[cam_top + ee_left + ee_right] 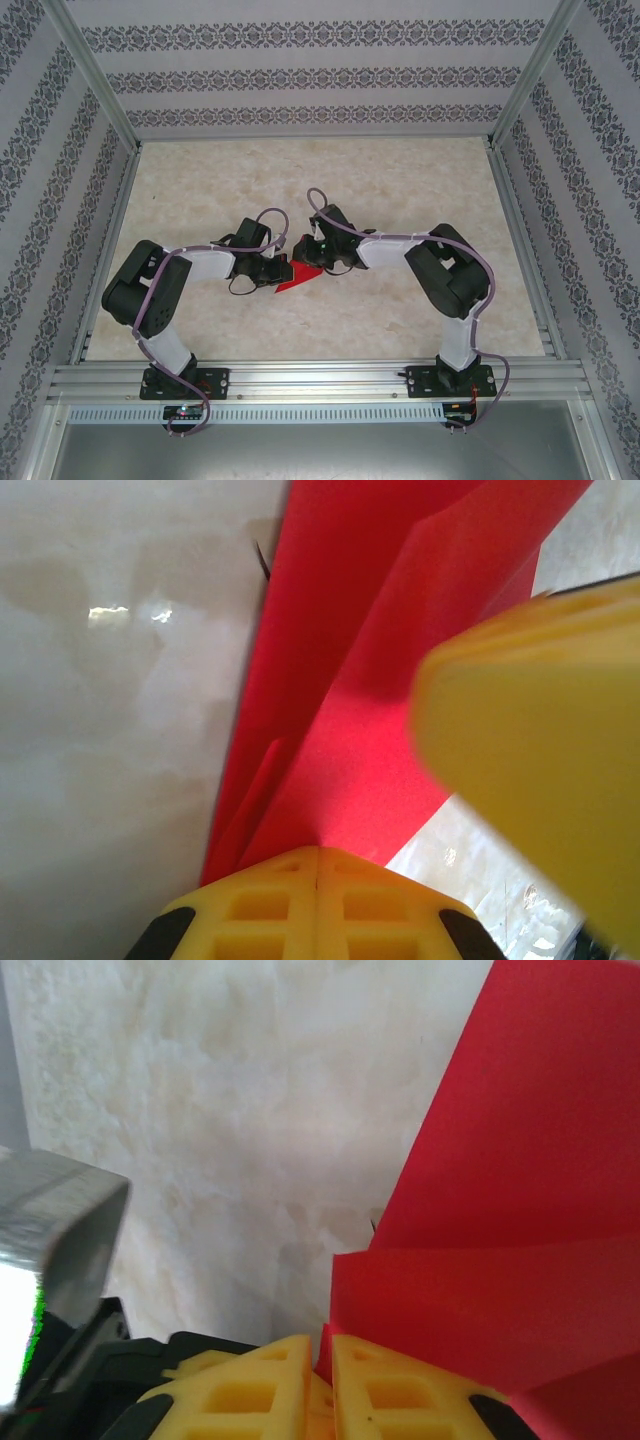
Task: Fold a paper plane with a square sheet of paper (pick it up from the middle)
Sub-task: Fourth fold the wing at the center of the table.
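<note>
Left gripper point(272, 270) and right gripper point(318, 252) meet tip to tip over the middle of the counter point(330, 180), with the red paper point(298, 277) between them. From above it shows as a small pointed scrap poking out toward the near side. The arms hide the rest, and this view does not show whether the fingers are closed.

The wrist cameras settle that. On the left wrist, the two yellow fingers point(260, 900) are pressed together at the bottom edge and clamp the paper, which rises from their seam as long folded panels with a crease running up the middle. A large blurred yellow shape point(530, 760) crowds the right side – too soft to identify. On the right wrist, the yellow fingers point(400, 1390) are not quite closed on the paper. Here it stands up as a broad sheet with a lower flap curving across its front, and a blurred grey shape point(60, 1230) sits at the left edge.

The counter is pale, mottled like marble and faintly glossy. Walls point(300, 75) with bands of dark floral pattern enclose it on three sides, and an aluminium rail point(320, 380) along the near edge carries both arm bases.
</note>
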Robot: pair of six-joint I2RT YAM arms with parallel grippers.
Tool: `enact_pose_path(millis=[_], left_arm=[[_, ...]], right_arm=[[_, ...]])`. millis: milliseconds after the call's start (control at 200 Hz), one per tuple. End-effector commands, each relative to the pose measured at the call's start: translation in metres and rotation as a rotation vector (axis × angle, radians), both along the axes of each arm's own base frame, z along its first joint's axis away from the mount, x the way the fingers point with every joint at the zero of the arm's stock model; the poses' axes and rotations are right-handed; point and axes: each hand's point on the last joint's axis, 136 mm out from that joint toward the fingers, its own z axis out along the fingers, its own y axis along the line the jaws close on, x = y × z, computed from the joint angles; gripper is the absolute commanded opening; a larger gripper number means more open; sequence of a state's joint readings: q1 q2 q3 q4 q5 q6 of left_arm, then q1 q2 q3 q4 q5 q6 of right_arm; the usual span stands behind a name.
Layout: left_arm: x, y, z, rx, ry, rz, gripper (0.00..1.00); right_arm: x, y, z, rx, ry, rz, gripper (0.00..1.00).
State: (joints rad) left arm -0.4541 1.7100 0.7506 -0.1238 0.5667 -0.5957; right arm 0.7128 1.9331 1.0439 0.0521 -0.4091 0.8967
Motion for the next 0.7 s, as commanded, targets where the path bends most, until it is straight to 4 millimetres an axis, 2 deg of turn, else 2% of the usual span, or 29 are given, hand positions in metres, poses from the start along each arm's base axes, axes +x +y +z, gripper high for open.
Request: enact_pose_path(millis=[0, 285, 694], left_arm=[[-0.033, 0.035, -0.045, 0.203, 0.135, 0.020, 0.00], [-0.043, 0.044, -0.053, 0.242, 0.153, 0.017, 0.00], [-0.050, 0.046, -0.057, 0.247, 0.155, -0.005, 0.00]], right_arm=[[0.001, -0.004, -0.025, -0.022, 0.017, -0.036, 0.14], [0.009, -0.029, -0.057, -0.090, 0.051, -0.098, 0.13], [0.041, -0.058, -0.046, -0.097, 0.021, -0.150, 0.14]])
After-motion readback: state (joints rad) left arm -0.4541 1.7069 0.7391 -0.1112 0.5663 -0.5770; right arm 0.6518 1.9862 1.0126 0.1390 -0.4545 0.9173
